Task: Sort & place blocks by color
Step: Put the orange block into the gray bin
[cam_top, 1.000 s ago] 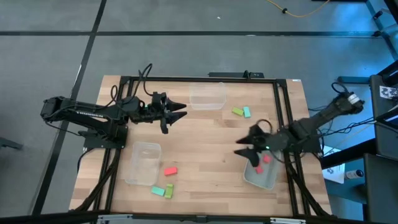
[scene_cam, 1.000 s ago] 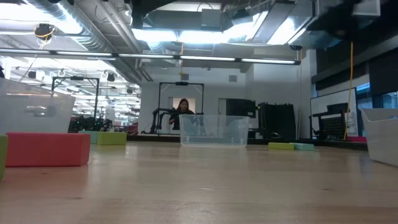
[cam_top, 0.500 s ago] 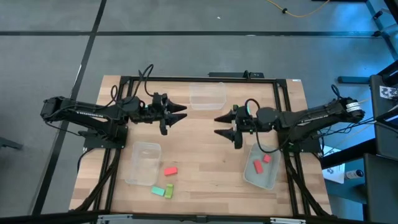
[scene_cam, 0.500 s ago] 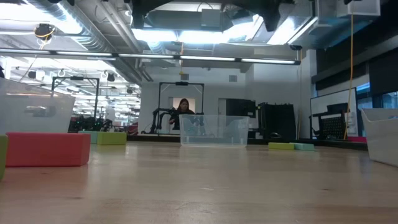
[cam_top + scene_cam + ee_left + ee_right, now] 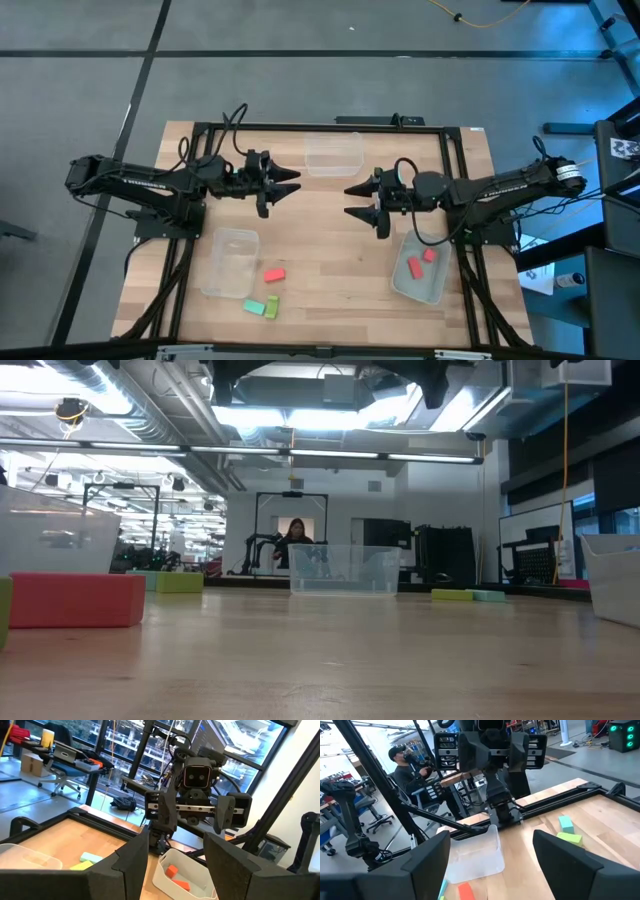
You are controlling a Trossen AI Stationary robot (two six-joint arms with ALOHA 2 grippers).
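Note:
Both grippers hang open and empty above the table's middle, facing each other: my left gripper (image 5: 292, 181) on the left, my right gripper (image 5: 350, 201) on the right. Two red blocks (image 5: 421, 260) lie in the near right clear bin (image 5: 432, 291). One red block (image 5: 273, 273) lies flat on the table by the near left bin (image 5: 230, 262), with a green block (image 5: 270, 305) and a teal block (image 5: 252, 306) nearer the front edge. Another teal block (image 5: 565, 824) and green block (image 5: 569, 838) lie side by side on the table under my right arm.
A third clear bin (image 5: 334, 155) stands at the far edge, centred. A black frame (image 5: 300, 127) runs along the table's far edge and down both sides. A person (image 5: 415, 765) sits beyond the table's left side. Bare wood shows between the two grippers and the near bins.
My right gripper has gone from over the near right bin up and toward the table's far left, to the middle. It has tipped from slanting down to level and rolled, staying open. It then kept still. The blocks have not moved.

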